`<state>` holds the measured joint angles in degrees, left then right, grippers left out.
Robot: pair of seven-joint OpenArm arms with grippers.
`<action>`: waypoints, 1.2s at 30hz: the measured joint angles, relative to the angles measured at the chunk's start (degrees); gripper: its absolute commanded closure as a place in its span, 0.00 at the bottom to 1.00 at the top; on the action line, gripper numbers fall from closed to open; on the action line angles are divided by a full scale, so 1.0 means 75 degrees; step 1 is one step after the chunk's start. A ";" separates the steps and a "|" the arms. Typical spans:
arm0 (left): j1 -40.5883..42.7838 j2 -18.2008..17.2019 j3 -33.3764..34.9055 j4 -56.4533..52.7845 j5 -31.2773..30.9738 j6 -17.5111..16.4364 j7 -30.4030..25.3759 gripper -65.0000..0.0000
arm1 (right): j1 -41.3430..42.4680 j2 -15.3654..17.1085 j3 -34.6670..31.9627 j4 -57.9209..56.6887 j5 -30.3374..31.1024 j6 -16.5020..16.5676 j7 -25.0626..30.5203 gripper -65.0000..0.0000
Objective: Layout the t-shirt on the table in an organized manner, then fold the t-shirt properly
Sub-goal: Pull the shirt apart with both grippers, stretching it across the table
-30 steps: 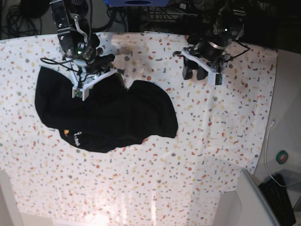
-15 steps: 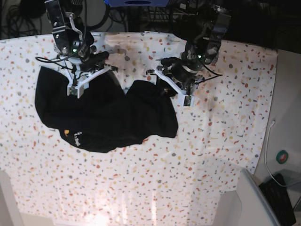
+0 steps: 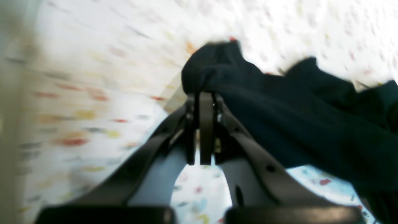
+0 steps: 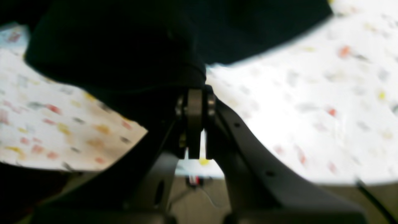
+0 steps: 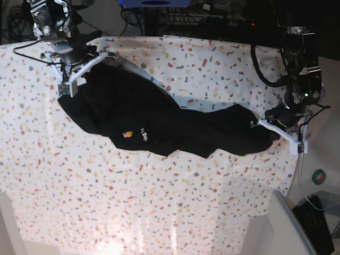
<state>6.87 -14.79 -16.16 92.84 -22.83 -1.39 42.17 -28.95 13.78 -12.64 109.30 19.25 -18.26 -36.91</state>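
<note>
Two grippers clamp one garment, one at each end. In the left wrist view, nearest the lens, the left gripper (image 3: pixel 201 99) has its jaws pressed together on a bunched fold of the t-shirt (image 3: pixel 295 124); the black cloth humps up just past the fingertips and runs off toward the right edge of that view, with the speckled table (image 3: pixel 93 93) blurred beneath and beyond it. In the right wrist view the right gripper (image 4: pixel 195 99) is likewise clenched, its jaws closed on a thick dark edge of the t-shirt (image 4: pixel 118 56), which fills the upper part of the frame; the table (image 4: pixel 295 109) shows to either side of the fingers, blurred. In the base view the near half of the table (image 5: pixel 159 212) is bare white cloth with red, orange, yellow and grey flecks. Past it, the t-shirt (image 5: pixel 159 117) lies stretched in a long diagonal band, from the upper left down to the right side. A small orange mark and light lettering (image 5: pixel 135 135) show near its lower edge. The left gripper (image 5: pixel 271 133) holds the end at the view's right, near the table's edge. Farthest back, the right gripper (image 5: pixel 69 79) holds the end at the view's upper left.
</note>
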 measured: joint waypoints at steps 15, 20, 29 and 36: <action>-0.2614 0.1291 -0.1384 0.0428 0.0058 0.0114 0.2460 1.00 | 0.0912 0.0029 0.1361 0.0659 0.0067 0.1084 -0.1786 1.00; -0.3931 0.1679 -0.1376 -0.2040 0.0093 0.0632 0.2206 1.00 | 0.1276 -0.0044 0.2247 0.0268 0.0038 0.2002 -0.2398 1.00; -0.4322 0.1798 -0.0816 -0.0498 -0.0029 0.1215 0.1894 1.00 | 0.0979 0.0017 0.3940 0.0277 0.0012 0.3835 -0.2661 1.00; -0.2570 0.1416 -0.0880 0.2334 0.0032 0.1367 0.2069 1.00 | 0.0592 -0.0006 0.4744 0.0682 0.0052 0.4663 -0.2699 1.00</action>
<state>-12.40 -4.16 -22.76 110.34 -22.59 8.86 57.69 -24.51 13.74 22.94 114.41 19.64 16.71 -57.14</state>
